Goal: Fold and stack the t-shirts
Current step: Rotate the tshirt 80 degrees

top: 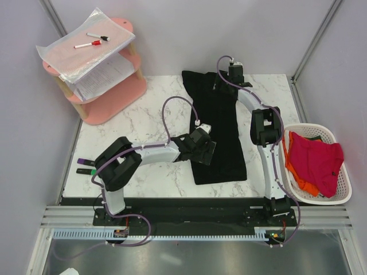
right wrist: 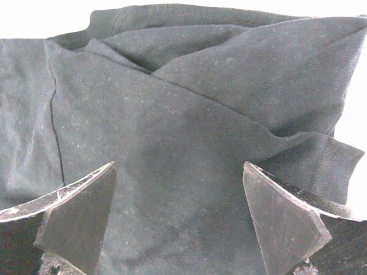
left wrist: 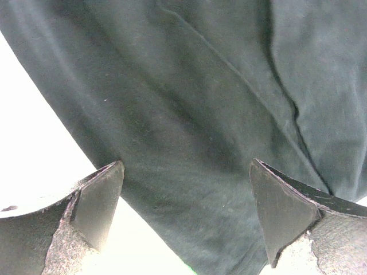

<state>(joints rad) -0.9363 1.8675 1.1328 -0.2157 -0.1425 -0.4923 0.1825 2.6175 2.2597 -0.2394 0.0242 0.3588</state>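
A black t-shirt (top: 215, 123) lies folded into a long strip on the marble worktop (top: 149, 123), running from the far edge toward the arms. The left claw (left wrist: 186, 166) hangs over the strip's near left edge with its jaws spread wide and nothing between them but the cloth below. The right claw (right wrist: 179, 166) is poised above the shirt's far end, where folded layers and a stitched hem overlap. It is equally wide open and holds nothing. At the right edge of the worktop, a white slatted basket (top: 343, 192) holds a crumpled red t-shirt (top: 315, 160) on top of an orange one (top: 307, 186). A pink tiered shelf (top: 112, 100) carrying papers stands at the far left corner.
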